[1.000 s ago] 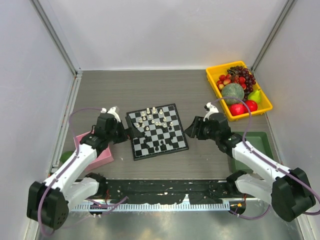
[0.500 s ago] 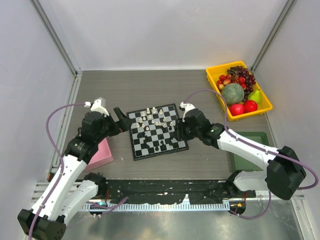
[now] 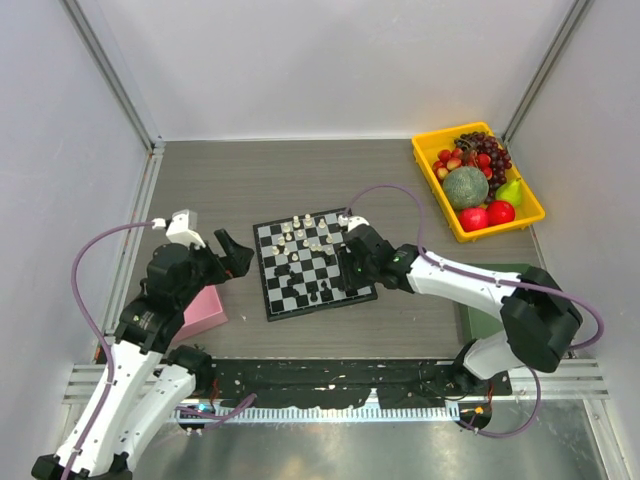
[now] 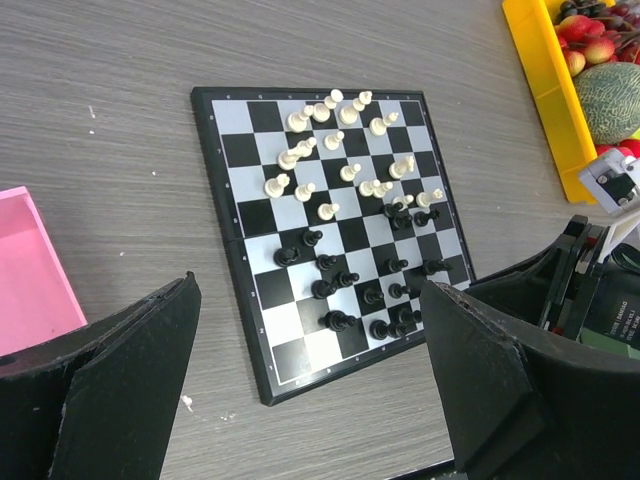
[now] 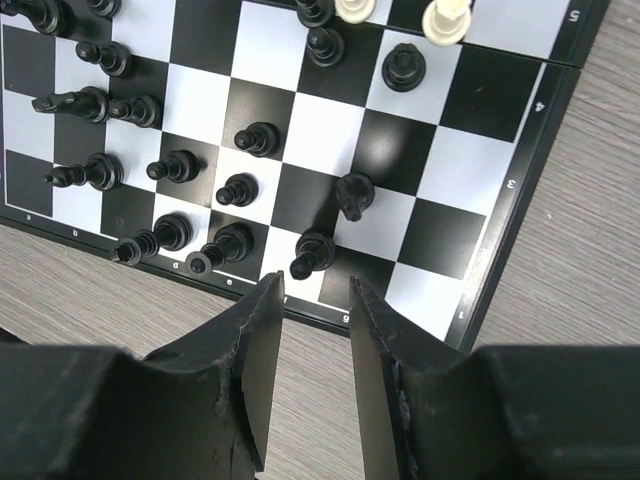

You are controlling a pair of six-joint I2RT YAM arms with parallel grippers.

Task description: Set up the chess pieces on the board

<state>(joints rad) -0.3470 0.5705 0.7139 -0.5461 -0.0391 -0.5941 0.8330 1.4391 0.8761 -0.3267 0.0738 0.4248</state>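
Top external: board (image 3: 313, 262) lies flat on the grey table (image 3: 300, 175), about central and turned slightly off square. White pieces (image 3: 305, 235) are scattered over its far half and black pieces (image 3: 322, 290) over the near half. Neither colour is in tidy rows. Right gripper (image 3: 350, 262) hovers over the board's right edge, with its arm reaching in from the right. Left gripper (image 3: 236, 252) is off the board, just left of it. It hangs above bare table between the pink box (image 3: 205, 312) and the board's left border, and it points at the board. Yellow tray (image 3: 425, 165) with fruit (image 3: 465, 185) sits in the far right corner. Green bin (image 3: 525, 275) is at near right, partly hidden by the right arm.

Left wrist: fingers (image 4: 120, 400) are spread wide with nothing between them. The whole board shows through the gap, with white pieces bunched at the far side and black ones on the near right. A corner of the pink box is at the left edge and the yellow tray is at top right. Part of the right arm's black body pokes in at the right edge.

Right wrist: jaws are parted only a narrow slit, empty and touching no piece. The tips hang over the board's lettered border, with two black pieces just beyond them. More black pieces stand scattered on the squares ahead, among them a knight (image 5: 352, 195). Two white pieces show at the top edge. Whether every piece stands upright cannot be told from this angle.
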